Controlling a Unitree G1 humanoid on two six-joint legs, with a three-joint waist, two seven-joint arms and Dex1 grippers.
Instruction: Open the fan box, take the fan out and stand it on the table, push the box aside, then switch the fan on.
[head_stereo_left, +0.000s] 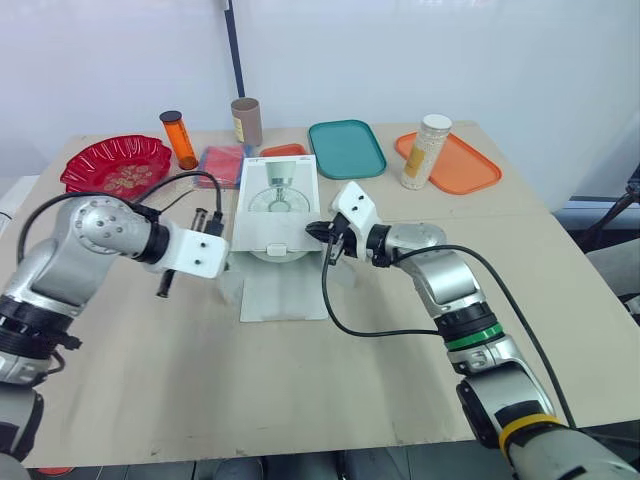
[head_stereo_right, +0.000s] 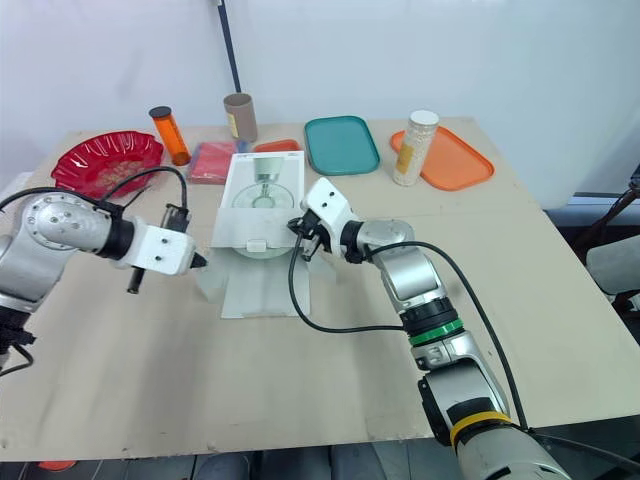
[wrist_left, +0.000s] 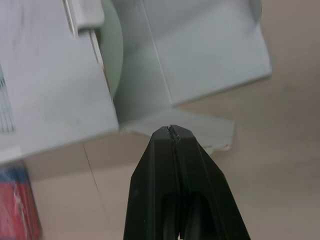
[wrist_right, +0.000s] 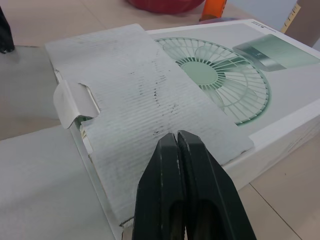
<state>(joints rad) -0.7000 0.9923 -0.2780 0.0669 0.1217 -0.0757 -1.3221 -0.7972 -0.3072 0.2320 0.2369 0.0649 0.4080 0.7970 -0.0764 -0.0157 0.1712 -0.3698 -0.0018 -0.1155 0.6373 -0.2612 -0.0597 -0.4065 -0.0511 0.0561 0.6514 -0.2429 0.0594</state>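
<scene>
As I read the left hand (wrist_left: 172, 132): clenched tip to tip with nothing between the fingers. It hovers just beside the box's left side flap (wrist_left: 202, 131), and I see no contact.
Red dish (head_stereo_left: 115, 165) and orange bottle (head_stereo_left: 179, 140): at the far left of the counter (head_stereo_left: 300, 390), well apart from the work.
Fan box (head_stereo_left: 280, 190): lies flat mid-counter with its printed face up and its near end open toward me. The long flap (head_stereo_left: 283, 292) is spread on the counter, and the tab flap (wrist_right: 140, 90) is folded back over the top.
Fan (wrist_left: 114, 50): inside the box, not yet drawn out. A pale green edge shows at the open mouth.
Right hand (wrist_right: 177, 137): clenched and empty as far as I can tell, poised over the near edge of the tab flap at the box's right near corner.
Teal tray (head_stereo_left: 347, 148), white jar (head_stereo_left: 427, 150), orange tray (head_stereo_left: 470, 165): behind the box and off to the right.
Stage: I judge the opening nearly done and the extraction not begun.
Risk, drag: the box looks light and nothing pins it, so pulling the fan could slide the whole box toward me.
Risk, flaps: the tab flap may spring forward and cover the mouth once I lift off it.
Risk, cable: the right arm's black cable (head_stereo_left: 340, 322) loops beside the long flap and could snag it.
Risk, push: things stand close behind the box, so a careless shove could knock them.
</scene>
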